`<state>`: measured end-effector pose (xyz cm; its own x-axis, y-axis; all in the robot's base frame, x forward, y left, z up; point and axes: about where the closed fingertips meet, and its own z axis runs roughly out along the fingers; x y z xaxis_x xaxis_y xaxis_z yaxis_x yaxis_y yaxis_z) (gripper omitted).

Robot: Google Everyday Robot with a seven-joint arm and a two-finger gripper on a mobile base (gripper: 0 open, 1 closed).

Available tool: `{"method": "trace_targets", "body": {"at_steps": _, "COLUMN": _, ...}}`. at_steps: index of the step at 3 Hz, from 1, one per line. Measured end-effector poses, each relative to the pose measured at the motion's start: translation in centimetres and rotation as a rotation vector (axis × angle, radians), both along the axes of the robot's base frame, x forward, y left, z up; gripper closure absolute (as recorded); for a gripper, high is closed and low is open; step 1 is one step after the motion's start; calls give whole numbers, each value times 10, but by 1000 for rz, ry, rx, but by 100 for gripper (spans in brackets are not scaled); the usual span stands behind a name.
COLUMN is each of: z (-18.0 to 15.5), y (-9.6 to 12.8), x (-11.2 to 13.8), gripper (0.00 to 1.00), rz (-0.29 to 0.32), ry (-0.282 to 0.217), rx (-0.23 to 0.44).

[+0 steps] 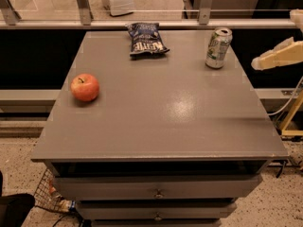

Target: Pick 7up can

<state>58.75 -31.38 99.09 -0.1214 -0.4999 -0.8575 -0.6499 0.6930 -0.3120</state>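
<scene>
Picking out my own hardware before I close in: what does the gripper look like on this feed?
The gripper is the smooth, pale cream-yellow piece at the right edge, just off the table's right side, right of the 7up can. It tapers to a blunt, rounded tip. No markings or cables show on it; the arm behind it is out of frame.
</scene>
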Motion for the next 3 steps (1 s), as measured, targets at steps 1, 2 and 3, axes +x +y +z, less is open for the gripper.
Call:
{"method": "trace_targets", "body": {"at_steps": 1, "z": -16, "y": 10, "x": 21, "gripper": 0, "rz": 17, "ry": 13, "rx": 64}}
{"method": "trace_targets", "body": {"at_steps": 2, "z": -35, "y": 20, "x": 47, "gripper": 0, "rz": 45, "ry": 0, "rx": 154}}
{"method": "trace_targets", "body": {"at_steps": 3, "z": -48, "y": 25, "x": 65, "gripper": 0, "rz": 76, "ry": -22, "rx": 220}}
